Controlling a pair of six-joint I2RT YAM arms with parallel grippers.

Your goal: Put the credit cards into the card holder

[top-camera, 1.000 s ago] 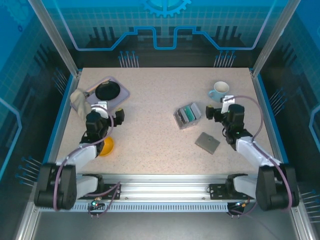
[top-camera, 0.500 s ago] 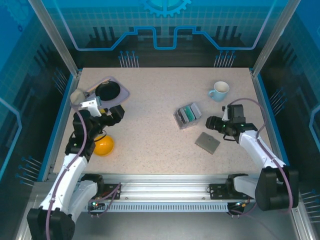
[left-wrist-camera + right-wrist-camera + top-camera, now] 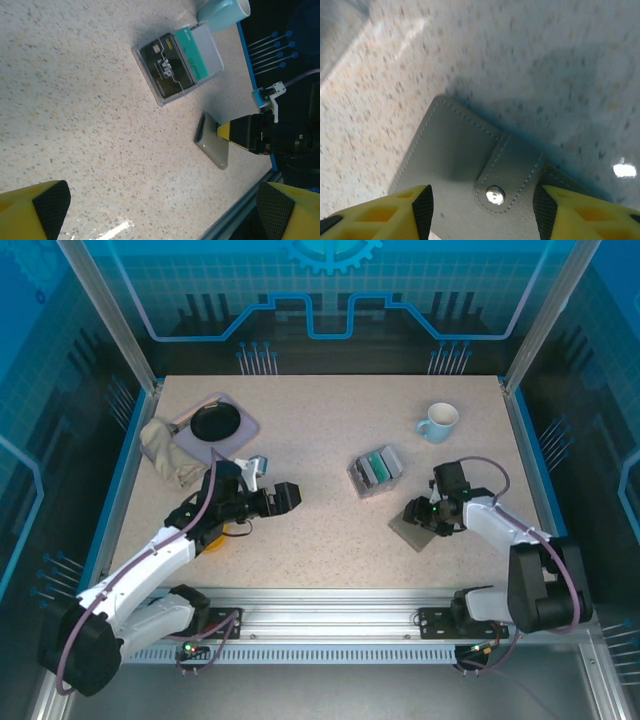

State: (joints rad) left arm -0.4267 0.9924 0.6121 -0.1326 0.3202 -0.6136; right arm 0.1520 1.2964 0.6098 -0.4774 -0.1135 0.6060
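1. Grey and flat, the card holder point(image 3: 412, 533) lies closed on the table point(image 3: 320, 430), at the near right side, a little in front of the clear box point(image 3: 362, 480).
2. From the right wrist we see its strap point(image 3: 512, 167) folded over the edge, with the metal snap point(image 3: 495, 195) sitting on the grey face.
3. Right jaws stand low over the card holder and are about half open. The two yellow fingers point(image 3: 380, 215) with black pads are on either side of the strap, and the snap is between them. Whether the pads touch the holder, we cannot tell.
4. Credit cards point(image 3: 378, 468) stand on edge inside the clear box, apart from both arms. From the left wrist we see a dark card point(image 3: 165, 65) at the front and teal-green cards point(image 3: 192, 47) behind it.
5. Left jaws are wide open and hold nothing. Their yellow fingers point(image 3: 25, 210) hang over bare table left of the centre, and they are turned toward the box and the card holder.
6. Behind the box, at the far right, a pale blue mug point(image 3: 438, 422) stands upright.
7. At the far left we see a purple tray point(image 3: 248, 428) with a black bowl point(image 3: 215, 421) on it, and a beige cloth point(image 3: 165, 455) touches the tray's side.
8. Under the left arm a yellow round thing point(image 3: 222, 536) is partly hidden.
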